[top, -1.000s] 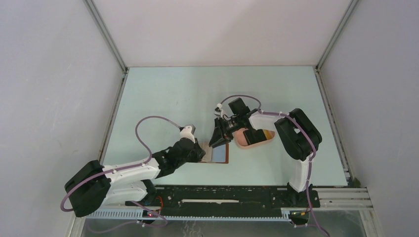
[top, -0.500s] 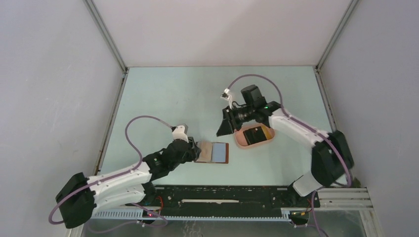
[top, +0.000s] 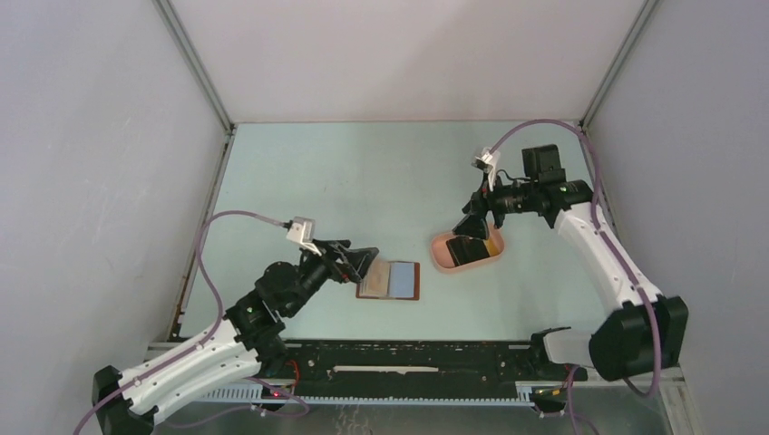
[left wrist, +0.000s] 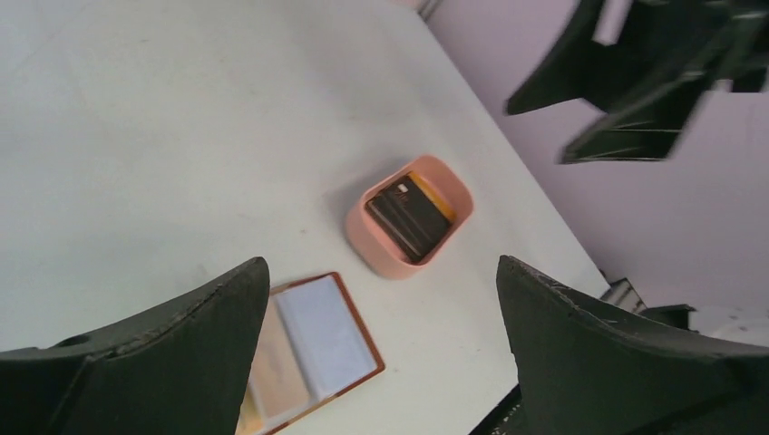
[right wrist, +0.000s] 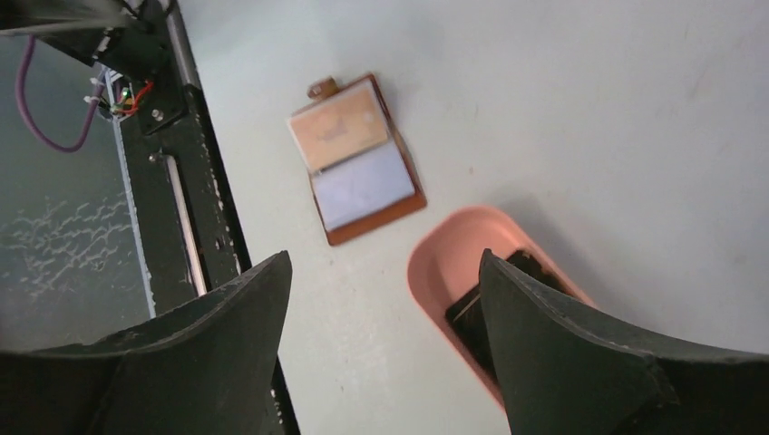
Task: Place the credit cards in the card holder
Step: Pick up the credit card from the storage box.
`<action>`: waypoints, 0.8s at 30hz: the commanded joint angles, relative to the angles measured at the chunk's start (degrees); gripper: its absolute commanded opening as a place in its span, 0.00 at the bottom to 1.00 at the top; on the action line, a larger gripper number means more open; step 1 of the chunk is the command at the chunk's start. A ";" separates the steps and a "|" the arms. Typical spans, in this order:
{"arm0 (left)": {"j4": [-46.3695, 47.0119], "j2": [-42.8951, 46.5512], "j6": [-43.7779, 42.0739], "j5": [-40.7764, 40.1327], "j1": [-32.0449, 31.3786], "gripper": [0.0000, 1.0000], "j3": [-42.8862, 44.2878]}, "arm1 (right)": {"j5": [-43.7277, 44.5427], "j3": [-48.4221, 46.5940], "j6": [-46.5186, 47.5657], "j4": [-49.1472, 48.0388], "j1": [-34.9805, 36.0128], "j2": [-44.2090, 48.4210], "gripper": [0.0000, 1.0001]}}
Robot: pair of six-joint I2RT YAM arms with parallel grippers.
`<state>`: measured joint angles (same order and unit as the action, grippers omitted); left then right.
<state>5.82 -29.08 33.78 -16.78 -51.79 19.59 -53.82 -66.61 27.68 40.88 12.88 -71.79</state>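
The card holder (top: 390, 280) lies open and flat on the table near the front edge, showing a tan card (top: 374, 276) in its left pocket and a grey-blue pocket on the right. It also shows in both wrist views, as the card holder (left wrist: 308, 349) and the card holder (right wrist: 355, 159). More credit cards, a black one (top: 467, 249) over a tan-yellow one (top: 494, 245), lie in the pink tray (top: 438, 249). My left gripper (top: 361, 256) hangs open just left of the holder, holding nothing (left wrist: 381, 263). My right gripper (top: 478, 225) is open above the tray, empty (right wrist: 384, 255).
The black base rail (top: 408, 358) runs along the near table edge just in front of the holder. Grey enclosure walls and metal frame posts (top: 195, 72) bound the table on three sides. The right arm's gripper (left wrist: 635, 82) shows high in the left wrist view.
My left gripper let go of the holder's left edge, opened and drew back up and left. My right gripper swung right from over the holder to above the tray and opened wider.
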 commanded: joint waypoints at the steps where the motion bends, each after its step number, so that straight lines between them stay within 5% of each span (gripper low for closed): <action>1: 8.98 -4.62 -2.03 7.28 0.41 1.00 -0.43 | 2.95 1.52 0.49 2.46 -3.17 -5.13 0.82; 16: 17.68 -26.54 -0.43 13.39 0.55 0.96 5.40 | 30.65 6.59 -13.98 -5.95 -2.65 -16.63 0.81; 24: 22.80 -33.47 3.01 16.06 0.55 0.94 5.23 | 34.81 6.14 -18.49 -8.27 -1.47 -20.75 0.81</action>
<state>23.38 -60.80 35.00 -2.68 -51.57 21.23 -21.85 -59.92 12.71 35.03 11.07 -91.05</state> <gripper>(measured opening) 0.942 0.820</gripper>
